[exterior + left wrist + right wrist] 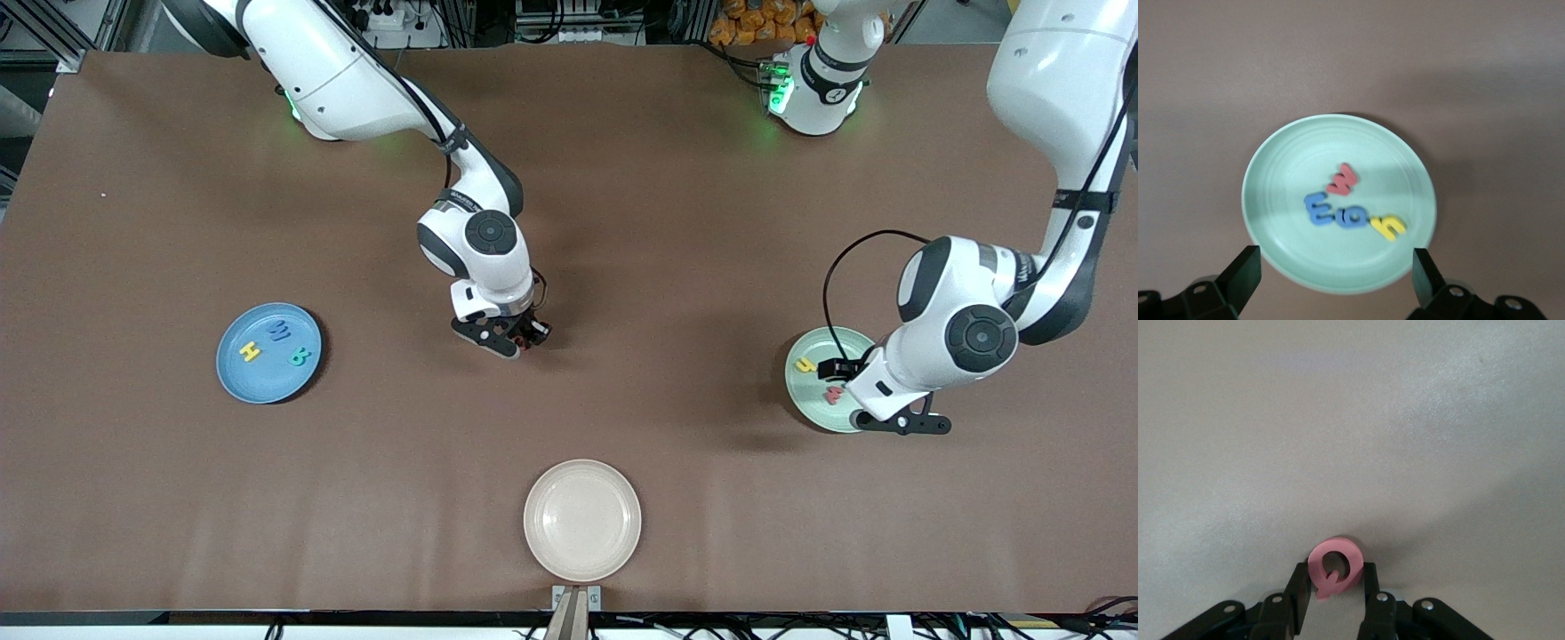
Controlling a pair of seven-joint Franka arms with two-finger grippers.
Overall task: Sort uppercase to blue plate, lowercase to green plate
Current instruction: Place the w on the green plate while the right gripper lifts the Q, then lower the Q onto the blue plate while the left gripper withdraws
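Cream plate [582, 520] sits unused at six o'clock on the counter [676, 222]. Right tool [516, 338], mid-counter, pinches the red Q [1335, 568]; I'd carry it level toward the blue plate [233, 380] at nine o'clock and release low beside the yellow H [250, 352], blue M [279, 332] and teal B [300, 357]. Left tool [1337, 268] hangs spread and empty over the green plate [1405, 167], where all four lowercase letters [1351, 210] lie.

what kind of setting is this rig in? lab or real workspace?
Most likely a robotics lab. Two Franka arms stand at a brown-covered table, aluminium framing and cabling line its edge, and the props are foam letters on a blue plate and green plate.
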